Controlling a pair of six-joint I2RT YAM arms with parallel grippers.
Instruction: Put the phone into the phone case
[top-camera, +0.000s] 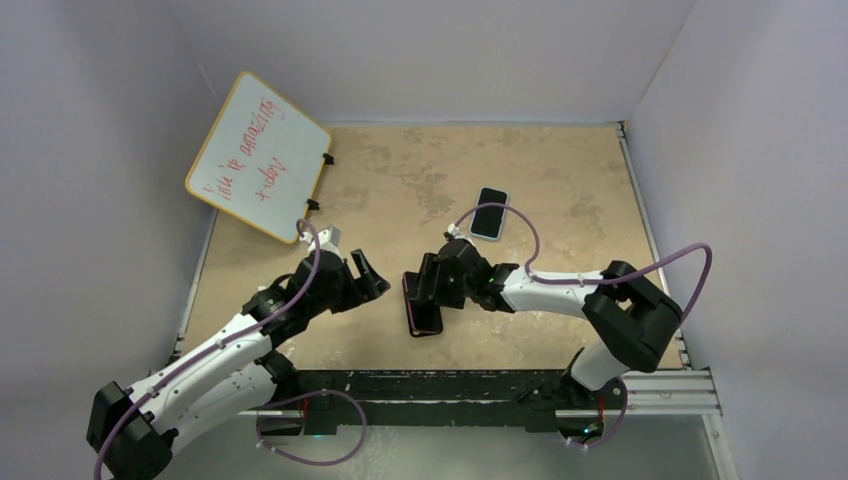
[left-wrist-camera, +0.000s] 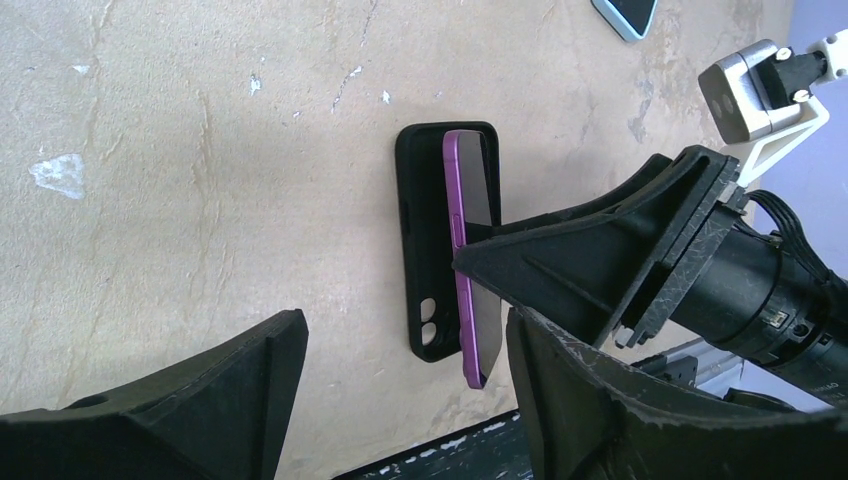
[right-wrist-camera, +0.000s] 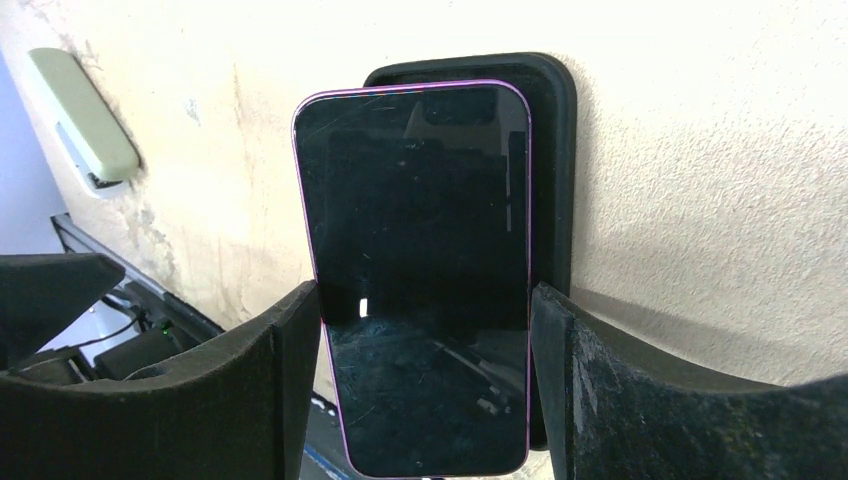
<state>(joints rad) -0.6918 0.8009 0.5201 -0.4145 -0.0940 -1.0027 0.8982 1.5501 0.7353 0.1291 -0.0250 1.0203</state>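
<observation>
The black phone case (left-wrist-camera: 425, 250) lies flat on the tan table near the front edge, camera holes toward the edge. My right gripper (right-wrist-camera: 425, 330) is shut on the long sides of the purple phone (right-wrist-camera: 420, 260), screen toward its camera. It holds the phone tilted over the case (right-wrist-camera: 552, 150), with one long edge down in the case and the other raised. The phone's purple rim (left-wrist-camera: 462, 290) shows in the left wrist view. My left gripper (left-wrist-camera: 400, 340) is open and empty, just left of the case. From above, both grippers (top-camera: 372, 275) (top-camera: 425, 290) face each other across the case (top-camera: 428, 322).
A second, light blue phone (top-camera: 489, 213) lies face up farther back, right of centre. A whiteboard with red writing (top-camera: 258, 170) leans at the back left. The black front rail (top-camera: 450, 385) runs just below the case.
</observation>
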